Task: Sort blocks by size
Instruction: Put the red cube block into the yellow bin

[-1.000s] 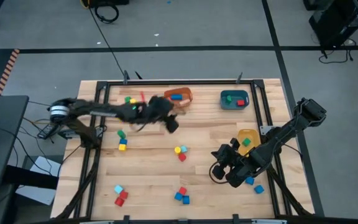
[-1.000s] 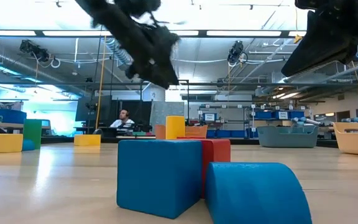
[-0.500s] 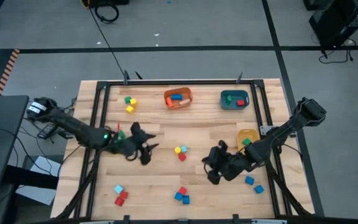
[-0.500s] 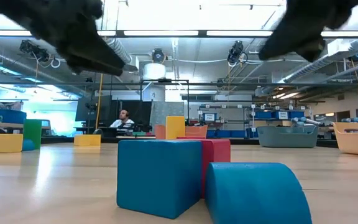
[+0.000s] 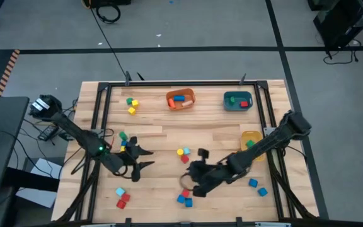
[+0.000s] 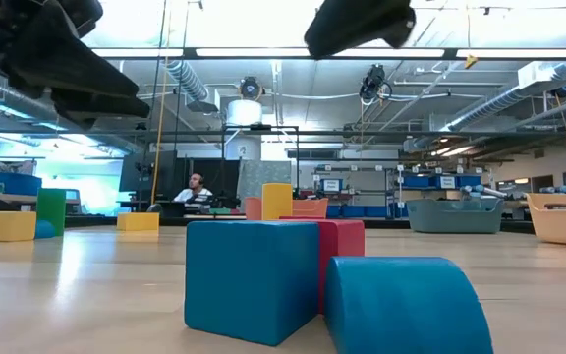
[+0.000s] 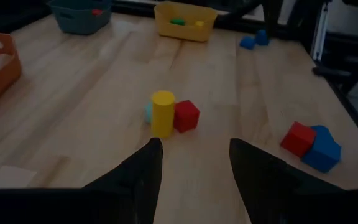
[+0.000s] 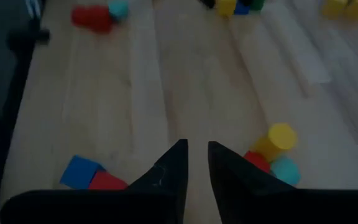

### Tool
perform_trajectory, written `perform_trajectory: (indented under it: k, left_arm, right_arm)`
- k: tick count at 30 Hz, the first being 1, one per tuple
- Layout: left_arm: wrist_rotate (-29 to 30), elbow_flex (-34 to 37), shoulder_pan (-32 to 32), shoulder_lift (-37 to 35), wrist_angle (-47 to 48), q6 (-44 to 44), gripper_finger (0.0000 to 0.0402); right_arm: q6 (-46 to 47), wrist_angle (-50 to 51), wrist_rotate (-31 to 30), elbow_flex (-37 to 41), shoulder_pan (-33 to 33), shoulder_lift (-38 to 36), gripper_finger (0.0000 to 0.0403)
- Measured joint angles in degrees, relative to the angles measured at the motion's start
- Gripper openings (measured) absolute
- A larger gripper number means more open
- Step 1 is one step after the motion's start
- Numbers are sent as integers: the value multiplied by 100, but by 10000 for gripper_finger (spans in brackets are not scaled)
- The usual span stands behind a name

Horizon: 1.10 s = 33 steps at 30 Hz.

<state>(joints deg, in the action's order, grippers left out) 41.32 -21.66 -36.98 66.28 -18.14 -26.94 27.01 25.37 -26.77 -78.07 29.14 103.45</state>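
orange bin (image 5: 181,99): red, blue blocks | teal bin (image 5: 237,101): seemingly red, green

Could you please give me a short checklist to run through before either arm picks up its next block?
1. Left gripper empty: ok, fingers apart, nothing between them.
2. Right gripper empty: ok, only a narrow gap, nothing in it.
3. Free grasp on the yellow cylinder block: not ok, the red cube touches it and a light blue block sits right behind it.
4. Arms apart: ok, in the high view the grippers are apart, on either side of that cluster.
5. Room in the orange plastic bin, the teal bin and the yellow bin: ok, each holds only a few blocks.
6. Which size goes in which bin: cannot tell.
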Motion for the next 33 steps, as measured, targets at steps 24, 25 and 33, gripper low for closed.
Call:
perform_trajectory:
  k: [24,25,33]
  left_arm:
    - [376,252,-296,4,-340,-185,195]
    - [376,252,-294,4,-342,-186,195]
    - [376,252,-294,4,-339,-188,195]
  right_arm:
    - [-3126,2305,2092,-2705,46,2487,290]
    - [-3131,2287,2107,-2705,53,2496,291]
    - [-3175,2228,2190,-2703,-12,2501,279]
